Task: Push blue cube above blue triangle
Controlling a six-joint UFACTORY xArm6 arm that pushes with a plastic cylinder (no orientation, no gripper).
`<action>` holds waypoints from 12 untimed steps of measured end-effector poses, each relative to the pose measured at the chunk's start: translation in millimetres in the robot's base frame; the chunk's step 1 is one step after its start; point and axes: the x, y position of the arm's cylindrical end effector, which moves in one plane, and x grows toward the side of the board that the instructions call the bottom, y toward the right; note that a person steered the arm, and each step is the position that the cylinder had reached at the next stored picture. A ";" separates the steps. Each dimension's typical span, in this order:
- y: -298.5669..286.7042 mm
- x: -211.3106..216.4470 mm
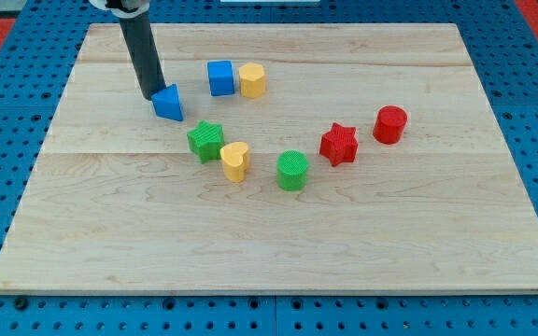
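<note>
The blue cube (pixel 219 77) stands near the view's top, just left of a yellow block (pixel 252 80), with a narrow gap between them. The blue triangle (pixel 168 103) lies to the lower left of the cube. My tip (pixel 151 95) rests on the board just left of the blue triangle, touching or nearly touching its upper left edge. The rod rises from there toward the view's top.
A green star (pixel 205 140), a yellow heart (pixel 235 160), a green cylinder (pixel 292 170), a red star (pixel 339 144) and a red cylinder (pixel 390 124) form an arc below. The wooden board (pixel 418 233) lies on a blue pegboard.
</note>
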 end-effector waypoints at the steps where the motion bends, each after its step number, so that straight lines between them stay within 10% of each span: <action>1: 19.9 18.1; 5: 54.2 -80.7; 7: 183.9 -71.7; 12: 39.6 -68.8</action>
